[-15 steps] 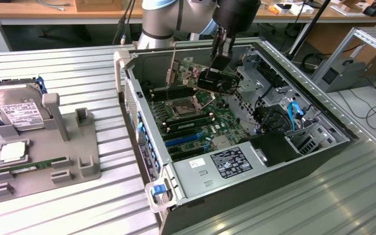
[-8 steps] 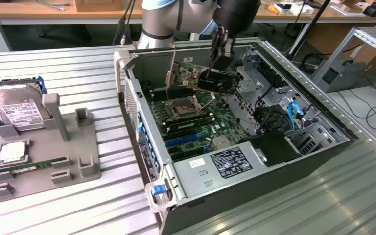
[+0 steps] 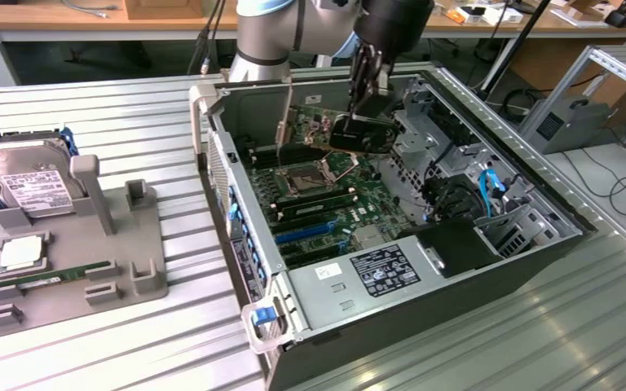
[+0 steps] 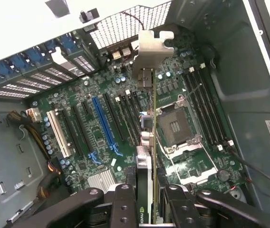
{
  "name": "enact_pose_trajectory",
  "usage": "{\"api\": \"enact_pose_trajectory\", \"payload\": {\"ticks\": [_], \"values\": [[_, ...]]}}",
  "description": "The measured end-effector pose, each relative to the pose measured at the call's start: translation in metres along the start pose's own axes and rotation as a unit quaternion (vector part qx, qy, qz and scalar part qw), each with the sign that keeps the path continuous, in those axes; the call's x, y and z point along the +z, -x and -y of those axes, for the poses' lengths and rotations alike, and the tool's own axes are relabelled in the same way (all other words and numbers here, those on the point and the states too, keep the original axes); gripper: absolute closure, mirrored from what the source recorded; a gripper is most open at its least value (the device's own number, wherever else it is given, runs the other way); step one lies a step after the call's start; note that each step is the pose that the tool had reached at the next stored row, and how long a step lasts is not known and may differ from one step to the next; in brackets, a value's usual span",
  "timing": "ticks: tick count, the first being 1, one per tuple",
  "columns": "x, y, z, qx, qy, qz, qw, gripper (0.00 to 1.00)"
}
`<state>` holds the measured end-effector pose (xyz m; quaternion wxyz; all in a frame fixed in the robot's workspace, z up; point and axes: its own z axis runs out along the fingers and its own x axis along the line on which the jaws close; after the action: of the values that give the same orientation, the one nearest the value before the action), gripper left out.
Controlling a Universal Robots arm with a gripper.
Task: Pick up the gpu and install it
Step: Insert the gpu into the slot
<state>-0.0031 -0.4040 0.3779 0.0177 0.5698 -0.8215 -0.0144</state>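
Exterior view: high, oblique, mid-distance, over table [image 3: 95, 358] and case [image 3: 509, 273]. Wrist view: close, down past gripper [image 4: 147, 202]. Shared: motherboard [image 3: 373, 195] [image 4: 104, 90].

Motherboard [image 4: 175, 88] green, slot [image 4: 105, 126] blue, gpu [image 3: 359, 134] dark, bracket [image 4: 150, 45] silver.

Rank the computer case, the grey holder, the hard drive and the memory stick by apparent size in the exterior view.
1. computer case
2. grey holder
3. hard drive
4. memory stick
All four differ clearly in apparent size, so there are no ties.
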Motion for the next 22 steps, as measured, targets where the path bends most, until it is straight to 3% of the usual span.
{"api": "enact_pose_trajectory", "payload": {"ticks": [12,22], "values": [[0.0000,0.0000,0.0000,-0.058,-0.0007,-0.0025,0.9983,0.73],[0.0000,0.0000,0.0000,-0.110,-0.0014,-0.0048,0.9939,0.73]]}}
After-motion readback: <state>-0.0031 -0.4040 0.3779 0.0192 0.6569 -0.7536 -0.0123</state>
